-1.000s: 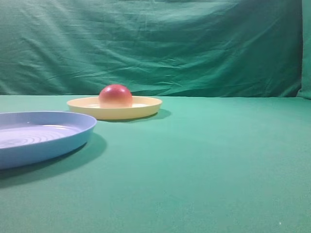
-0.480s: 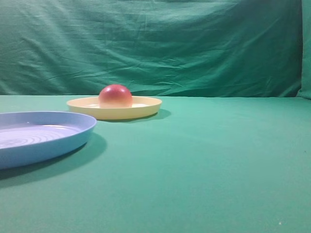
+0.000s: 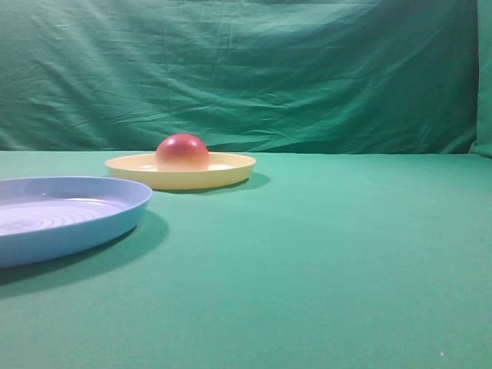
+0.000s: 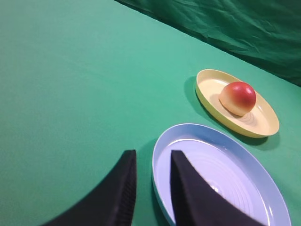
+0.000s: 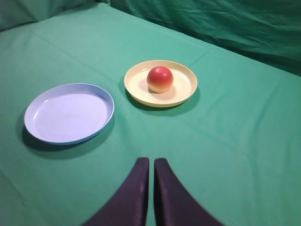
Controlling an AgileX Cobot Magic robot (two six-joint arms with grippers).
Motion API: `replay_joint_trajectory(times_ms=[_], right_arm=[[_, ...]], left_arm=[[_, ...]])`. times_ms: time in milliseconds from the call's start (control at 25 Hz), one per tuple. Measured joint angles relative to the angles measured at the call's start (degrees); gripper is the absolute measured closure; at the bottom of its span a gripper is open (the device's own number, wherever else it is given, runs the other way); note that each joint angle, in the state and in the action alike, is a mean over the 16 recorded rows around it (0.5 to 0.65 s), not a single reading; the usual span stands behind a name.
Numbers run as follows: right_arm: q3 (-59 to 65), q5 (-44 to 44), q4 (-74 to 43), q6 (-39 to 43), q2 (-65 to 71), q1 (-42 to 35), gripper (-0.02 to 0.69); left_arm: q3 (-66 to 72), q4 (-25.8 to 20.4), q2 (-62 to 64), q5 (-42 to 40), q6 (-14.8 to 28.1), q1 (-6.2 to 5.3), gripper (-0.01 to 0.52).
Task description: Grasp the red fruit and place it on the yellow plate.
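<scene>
Green cloth (image 3: 330, 261) covers the whole table and also hangs as a wrinkled curtain (image 3: 246, 69) at the back. Next biggest is a light blue plate (image 5: 69, 113) with ring lines inside it; it lies flat, near the yellow plate (image 5: 186, 92) but not touching it, and nothing lies in it. Nothing stands between either plate and the dark fingers. The yellow plate is round and shallow with a low rim. On it sits the red fruit (image 5: 160, 79), flat side down, a bit off the middle. It is smooth and round on top, red above and pale yellow near the bottom. The front view shows only the plates, the fruit and the cloth, with no arms. The right wrist view looks down on both whole plates, and the right gripper (image 5: 151, 167) hangs far back from them, its two fingers pressed almost together and holding nothing. The left wrist view shows the left gripper (image 4: 151, 162) just above the blue plate's near rim, its fingers a little apart, with nothing held.
</scene>
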Motion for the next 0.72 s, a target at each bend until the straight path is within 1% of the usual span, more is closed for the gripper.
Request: replay_joint_trajectory(times_ms=[120,280,480,720], right_arm=[[0.6,0.5,-0.6,0.0,-1.1,-1.8,0.665],[2.6,-1.0,-1.5,0.0,-2.3,-6.3,0.665],[7.6,-4.9,-2.0,0.0,-5.7,-14.5,0.665],[16.6,-10.4,-1.9,0.0,-12.5,-24.3,0.665]], left_arm=[[0.0,0.0,0.0,0.0,0.0,0.00,0.357],[0.0,0.0,0.0,0.0,0.0,0.00,0.357],[0.0,0.0,0.0,0.0,0.0,0.00,0.357],[0.0,0.0,0.0,0.0,0.0,0.00,0.357]])
